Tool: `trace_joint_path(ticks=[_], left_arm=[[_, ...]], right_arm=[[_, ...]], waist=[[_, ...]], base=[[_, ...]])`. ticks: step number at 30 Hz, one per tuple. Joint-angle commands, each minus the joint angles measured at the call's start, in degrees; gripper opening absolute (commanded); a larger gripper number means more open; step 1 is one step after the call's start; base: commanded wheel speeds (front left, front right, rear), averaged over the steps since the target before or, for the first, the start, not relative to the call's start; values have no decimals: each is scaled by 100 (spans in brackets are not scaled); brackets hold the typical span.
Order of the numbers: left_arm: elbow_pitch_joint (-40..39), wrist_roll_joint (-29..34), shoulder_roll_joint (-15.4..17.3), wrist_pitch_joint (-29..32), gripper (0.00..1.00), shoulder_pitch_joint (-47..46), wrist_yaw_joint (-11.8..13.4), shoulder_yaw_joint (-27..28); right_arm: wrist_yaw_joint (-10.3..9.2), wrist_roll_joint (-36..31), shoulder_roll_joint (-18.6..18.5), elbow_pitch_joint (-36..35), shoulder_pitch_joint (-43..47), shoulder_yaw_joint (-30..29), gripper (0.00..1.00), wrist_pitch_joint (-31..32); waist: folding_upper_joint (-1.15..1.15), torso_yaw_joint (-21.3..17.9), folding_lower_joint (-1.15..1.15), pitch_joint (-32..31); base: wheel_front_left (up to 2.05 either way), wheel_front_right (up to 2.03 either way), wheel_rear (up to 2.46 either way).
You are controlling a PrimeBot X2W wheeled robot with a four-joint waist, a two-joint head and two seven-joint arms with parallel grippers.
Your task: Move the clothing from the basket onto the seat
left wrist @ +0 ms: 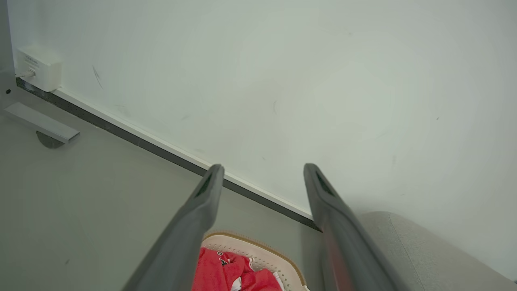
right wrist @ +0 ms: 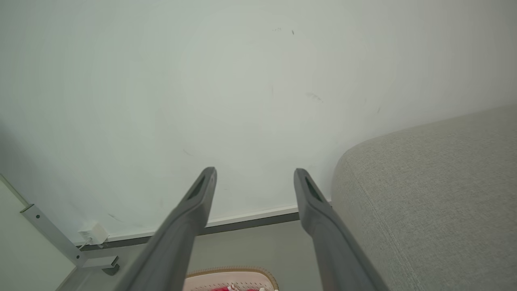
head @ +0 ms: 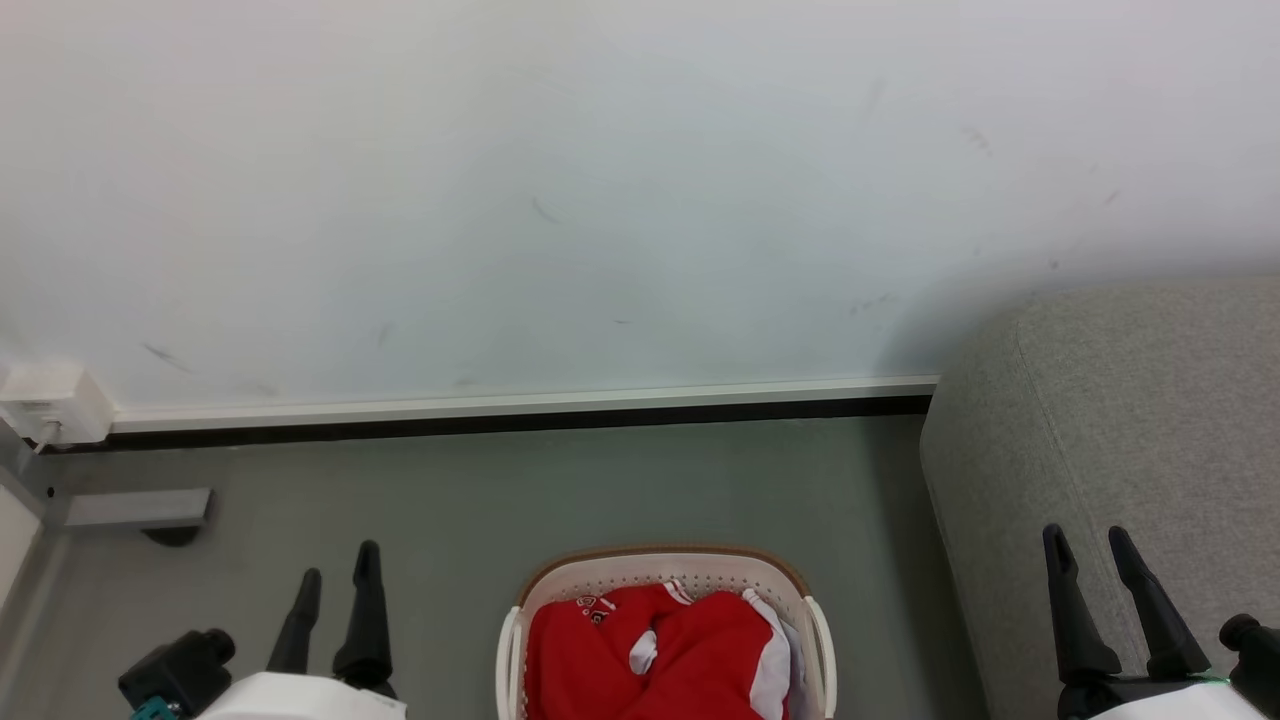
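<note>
Currently our left gripper [head: 340,560] and right gripper [head: 1084,532] stand open, empty; we recommend pinching a raised fold of the bright red jersey [head: 690,650] lying in the oval white plastic basket [head: 660,553]

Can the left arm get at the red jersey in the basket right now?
Probably yes. The left gripper is open and empty, just left of the basket. The basket's top is uncovered and the red jersey lies uppermost, with nothing over it, so reaching in from above looks unobstructed.
</note>
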Motion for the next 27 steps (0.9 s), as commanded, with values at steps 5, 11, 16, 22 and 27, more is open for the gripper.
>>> trace_joint_path(ticks=[5, 11, 16, 22, 27], left_arm=[[-27, 508, 104, -131, 100, -3, 53, -19], [-19, 916, 145, -221, 100, 35, 114, -74], [-36, 1229, 190, -297, 100, 68, 159, -125], [-28, 1569, 253, -377, 100, 78, 219, -160], [-6, 1825, 289, -441, 100, 103, 272, -173]], right_arm=[[-8, -549, 20, 13, -87, -80, 100, -66], [-8, -986, 71, 44, -48, -143, 100, -89], [-9, -1318, 129, 67, -19, -194, 100, -112], [-10, -1638, 237, 104, 7, -286, 100, -130], [-10, -1769, 354, 185, 69, -415, 100, -150]], waist=[[0, -5, 0, -1], [0, -5, 0, -8], [0, 0, 0, -9], [0, 1, 0, -2], [0, 3, 0, -6]], base=[[0, 0, 0], [0, 0, 0], [0, 0, 0], [0, 0, 0], [0, 0, 0]])
